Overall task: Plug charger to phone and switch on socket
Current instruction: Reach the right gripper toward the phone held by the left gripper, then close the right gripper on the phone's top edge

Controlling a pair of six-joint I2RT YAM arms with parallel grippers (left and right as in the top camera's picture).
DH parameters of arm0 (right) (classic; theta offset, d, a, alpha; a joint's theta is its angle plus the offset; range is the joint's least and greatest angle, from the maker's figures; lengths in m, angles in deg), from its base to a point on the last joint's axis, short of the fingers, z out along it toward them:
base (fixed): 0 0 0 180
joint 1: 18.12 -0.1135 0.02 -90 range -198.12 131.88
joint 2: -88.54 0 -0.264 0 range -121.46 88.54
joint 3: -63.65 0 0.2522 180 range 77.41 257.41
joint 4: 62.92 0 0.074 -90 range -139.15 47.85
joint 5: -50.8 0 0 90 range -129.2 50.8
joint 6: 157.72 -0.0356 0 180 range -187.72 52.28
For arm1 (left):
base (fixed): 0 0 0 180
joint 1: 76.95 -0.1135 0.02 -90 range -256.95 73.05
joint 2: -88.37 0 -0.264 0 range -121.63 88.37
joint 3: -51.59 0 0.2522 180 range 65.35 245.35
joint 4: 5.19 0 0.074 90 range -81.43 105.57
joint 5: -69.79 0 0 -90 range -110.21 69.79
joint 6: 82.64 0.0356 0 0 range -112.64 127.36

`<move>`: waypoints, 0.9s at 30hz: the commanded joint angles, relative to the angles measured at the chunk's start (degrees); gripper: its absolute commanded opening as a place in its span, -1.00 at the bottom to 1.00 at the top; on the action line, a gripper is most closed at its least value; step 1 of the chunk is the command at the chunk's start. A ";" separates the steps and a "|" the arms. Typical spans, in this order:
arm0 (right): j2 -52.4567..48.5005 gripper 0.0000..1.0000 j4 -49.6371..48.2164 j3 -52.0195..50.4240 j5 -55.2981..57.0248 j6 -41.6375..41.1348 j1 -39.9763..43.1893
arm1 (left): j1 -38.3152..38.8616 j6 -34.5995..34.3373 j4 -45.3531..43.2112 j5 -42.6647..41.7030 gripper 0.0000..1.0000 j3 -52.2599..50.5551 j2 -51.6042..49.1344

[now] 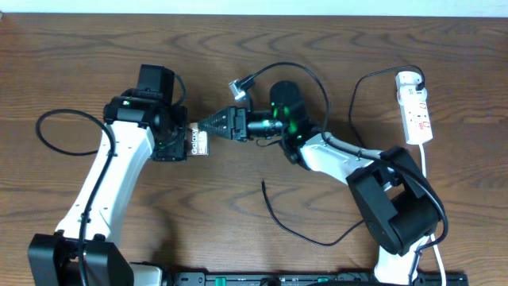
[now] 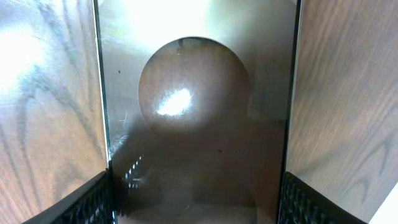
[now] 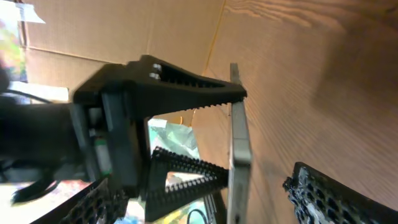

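Note:
The phone (image 1: 198, 143), a dark-brown slab with white "Galaxy" lettering, is held at mid-table. My left gripper (image 1: 184, 144) is shut on it. In the left wrist view the phone (image 2: 196, 99) fills the space between the left gripper's fingers (image 2: 196, 186). My right gripper (image 1: 213, 125) is open at the phone's right end. In the right wrist view the phone shows edge-on (image 3: 235, 143) between the right gripper's spread fingers (image 3: 199, 186), not gripped. The charger's free tip (image 1: 264, 183) lies on the table below the right gripper, held by nothing. The socket (image 1: 415, 107), a white strip with red marks, lies at the far right.
The charger cable loops along the table (image 1: 317, 241) under the right arm. A grey-tipped connector (image 1: 238, 85) on a robot cable sticks up behind the right gripper. The left arm's black cable loops at the left (image 1: 48, 131). A cardboard box (image 3: 124, 31) stands beyond the table.

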 commanded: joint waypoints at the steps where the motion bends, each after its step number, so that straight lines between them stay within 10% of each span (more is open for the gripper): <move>1: -0.44 0.67 0.28 0.90 3.23 -0.59 -1.18 | 0.85 -1.14 -0.44 1.99 -0.86 1.33 0.48; 23: -0.44 0.58 8.72 0.90 12.85 1.49 -6.10 | 1.38 -2.99 -2.14 -4.31 -0.85 1.33 0.48; 27: -0.44 0.32 8.72 0.90 12.85 2.23 -6.10 | 1.99 -2.99 -2.14 -4.28 -0.86 1.33 0.48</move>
